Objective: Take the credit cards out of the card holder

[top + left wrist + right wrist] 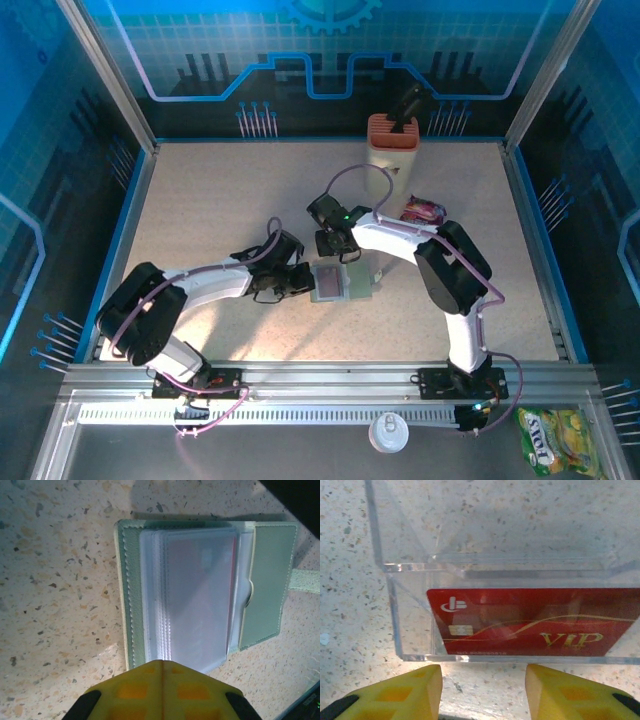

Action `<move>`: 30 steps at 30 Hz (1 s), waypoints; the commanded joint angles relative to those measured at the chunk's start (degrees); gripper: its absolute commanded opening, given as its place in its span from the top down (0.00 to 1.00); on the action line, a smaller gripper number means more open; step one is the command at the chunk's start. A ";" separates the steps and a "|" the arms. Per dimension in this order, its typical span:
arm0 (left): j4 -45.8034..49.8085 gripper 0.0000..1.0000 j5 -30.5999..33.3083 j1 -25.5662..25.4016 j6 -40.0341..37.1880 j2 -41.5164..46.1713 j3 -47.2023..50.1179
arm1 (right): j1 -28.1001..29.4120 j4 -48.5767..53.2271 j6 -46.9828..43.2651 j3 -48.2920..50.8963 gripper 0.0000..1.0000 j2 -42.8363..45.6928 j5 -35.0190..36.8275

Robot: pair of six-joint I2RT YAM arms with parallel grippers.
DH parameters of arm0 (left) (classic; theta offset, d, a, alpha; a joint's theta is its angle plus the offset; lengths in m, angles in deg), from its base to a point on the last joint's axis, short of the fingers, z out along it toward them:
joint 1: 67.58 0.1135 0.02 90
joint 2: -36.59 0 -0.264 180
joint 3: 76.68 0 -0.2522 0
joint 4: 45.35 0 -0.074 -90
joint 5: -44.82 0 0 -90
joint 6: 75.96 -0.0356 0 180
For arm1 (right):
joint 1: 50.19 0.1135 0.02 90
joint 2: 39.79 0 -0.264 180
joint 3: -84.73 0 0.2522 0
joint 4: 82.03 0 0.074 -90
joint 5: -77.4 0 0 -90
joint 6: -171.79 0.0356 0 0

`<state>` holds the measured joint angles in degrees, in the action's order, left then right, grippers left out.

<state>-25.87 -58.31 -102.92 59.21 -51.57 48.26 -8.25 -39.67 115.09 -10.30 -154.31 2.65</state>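
— At the left of the worktop [200,200], how does the left gripper [162,667] stand?
— Clenched, with its tip touching the edge of the card holder [272,580], at the holder's 9 o'clock from above. Whether it pinches a clear sleeve [200,605], I cannot tell. The holder lies open mid-worktop.
— And the right gripper [482,672]?
— At the holder's 12 o'clock, released, with nothing between its fingers. Just beyond them a red card [535,625] lies in a clear tray [395,605].
— Further right?
— A snack packet [423,210], at the holder's 2 o'clock.
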 commanded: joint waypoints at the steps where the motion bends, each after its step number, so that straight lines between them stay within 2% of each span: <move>1: -0.88 0.95 -0.58 -0.37 1.02 -1.25 -0.61 | -0.62 -1.03 0.89 -1.78 0.57 -0.97 -2.12; 12: -0.61 0.96 -0.62 -0.42 0.87 -1.80 -1.13 | -1.41 -6.96 0.19 -1.28 0.66 -1.87 -12.27; 19: -0.74 0.96 -0.47 -0.39 1.15 -1.35 -0.65 | -1.86 -9.79 0.27 -0.63 0.66 -1.89 -15.42; 23: -1.22 0.98 -0.81 -0.40 1.15 -1.50 -0.33 | -2.38 -9.12 0.36 0.04 0.67 0.38 -18.51; 26: -1.22 1.00 -0.69 -0.36 1.24 -1.98 -0.27 | -2.63 -6.75 -0.06 0.05 0.66 2.27 -23.45; 30: -0.71 1.00 0.26 -0.38 1.14 -2.56 -0.52 | -2.65 -2.90 -0.42 2.16 0.65 5.59 -23.55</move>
<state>-26.55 -58.27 -103.00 59.32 -52.75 48.13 -10.33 -46.12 115.03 -9.78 -153.19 -17.92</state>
